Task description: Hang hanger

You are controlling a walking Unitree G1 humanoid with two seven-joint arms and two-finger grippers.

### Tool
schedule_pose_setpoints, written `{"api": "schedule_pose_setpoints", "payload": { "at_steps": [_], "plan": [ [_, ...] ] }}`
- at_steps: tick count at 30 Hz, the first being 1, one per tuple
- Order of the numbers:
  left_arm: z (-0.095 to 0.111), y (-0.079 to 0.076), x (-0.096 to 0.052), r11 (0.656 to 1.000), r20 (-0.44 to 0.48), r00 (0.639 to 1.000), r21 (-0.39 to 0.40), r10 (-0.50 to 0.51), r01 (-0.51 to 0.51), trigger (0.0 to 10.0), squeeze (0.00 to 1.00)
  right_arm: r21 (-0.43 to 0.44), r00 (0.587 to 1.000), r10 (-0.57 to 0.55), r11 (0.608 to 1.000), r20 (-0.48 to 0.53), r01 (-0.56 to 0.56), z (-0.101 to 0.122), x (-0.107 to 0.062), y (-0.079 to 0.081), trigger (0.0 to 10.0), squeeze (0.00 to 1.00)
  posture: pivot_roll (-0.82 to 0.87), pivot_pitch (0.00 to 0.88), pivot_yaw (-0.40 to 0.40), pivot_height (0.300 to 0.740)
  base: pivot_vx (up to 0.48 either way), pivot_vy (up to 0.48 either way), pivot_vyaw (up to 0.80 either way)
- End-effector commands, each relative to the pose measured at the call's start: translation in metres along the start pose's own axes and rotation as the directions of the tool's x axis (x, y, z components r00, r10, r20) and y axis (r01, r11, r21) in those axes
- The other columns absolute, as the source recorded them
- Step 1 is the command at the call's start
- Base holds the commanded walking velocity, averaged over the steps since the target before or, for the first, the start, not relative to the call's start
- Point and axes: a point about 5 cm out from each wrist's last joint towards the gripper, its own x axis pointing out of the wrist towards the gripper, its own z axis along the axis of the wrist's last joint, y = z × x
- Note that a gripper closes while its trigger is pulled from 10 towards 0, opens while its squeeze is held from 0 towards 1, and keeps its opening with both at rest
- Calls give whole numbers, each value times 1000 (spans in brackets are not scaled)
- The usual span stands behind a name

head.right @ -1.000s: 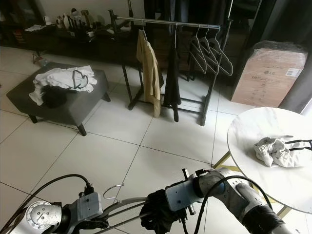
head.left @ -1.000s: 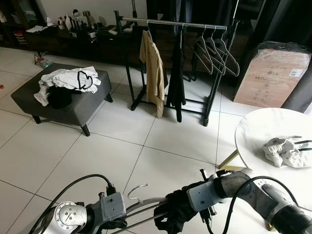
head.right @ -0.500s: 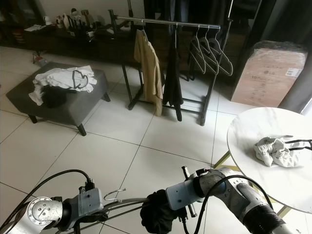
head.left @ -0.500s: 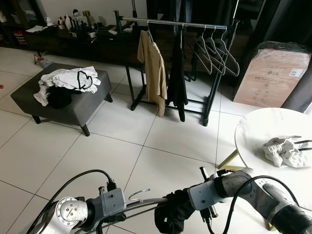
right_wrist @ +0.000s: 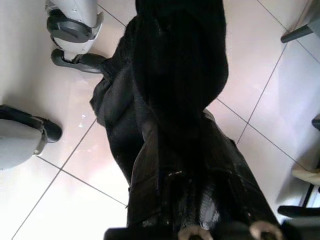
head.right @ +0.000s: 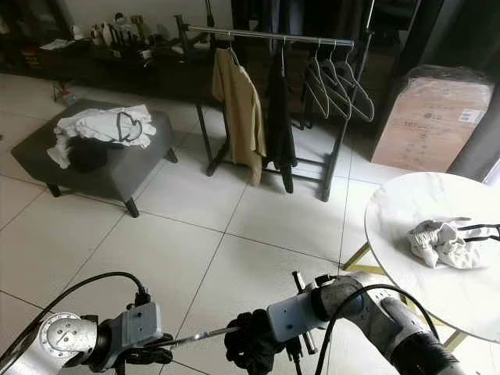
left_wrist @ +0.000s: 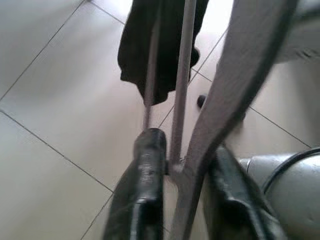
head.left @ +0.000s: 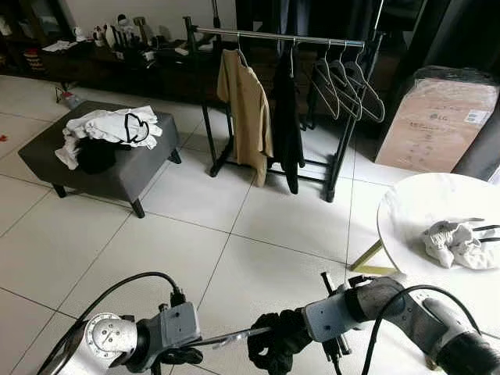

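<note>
Between its 2 black fingers (left_wrist: pixel 142 190), the left gripper (left_wrist: pixel 177 195) has the grey metal hanger (left_wrist: pixel 182 85), standing open around its thick arm. Just past it, the right gripper (head.right: pixel 262 344) is buried in a black garment (right_wrist: pixel 170 125) on the hanger's far end, so I cannot tell how wide it is. Only the right gripper probably holds the load now. Well ahead stands the clothes rack (head.left: pixel 273 36) with spare hangers. The hanger's hook is hard to make out, and the garment's shape is hidden in folds.
</note>
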Motion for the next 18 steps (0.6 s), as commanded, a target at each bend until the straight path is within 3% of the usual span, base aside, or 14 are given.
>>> {"api": "schedule_pose_setpoints", "payload": {
  "at_steps": [1, 7, 12, 18],
  "plan": [
    [3, 2, -7, 1000, 6, 1000, 21, -13, 13, 10000, 1000, -1, 1000, 24, 1000, 12, -24, 1, 2, 5, 0, 0, -18, 131, 3, 740, 0, 0, 0],
    [14, 9, -22, 999, 53, 998, 34, -26, 24, 10000, 1000, 26, 999, 38, 999, 6, -38, -3, 4, 9, 0, 0, -10, 124, 4, 740, 0, 0, 0],
    [15, 11, -31, 997, 18, 999, 64, -49, 47, 10000, 1000, 32, 999, 43, 999, 6, -43, -4, 7, 12, 0, 0, -9, 119, 8, 740, 0, 0, 0],
    [20, 17, -41, 998, 34, 999, 68, 1, -4, 10000, 1000, 86, 999, 33, 996, 15, -34, -8, 9, 16, 0, 0, -13, 105, 9, 740, 0, 0, 0]
  ]
}}
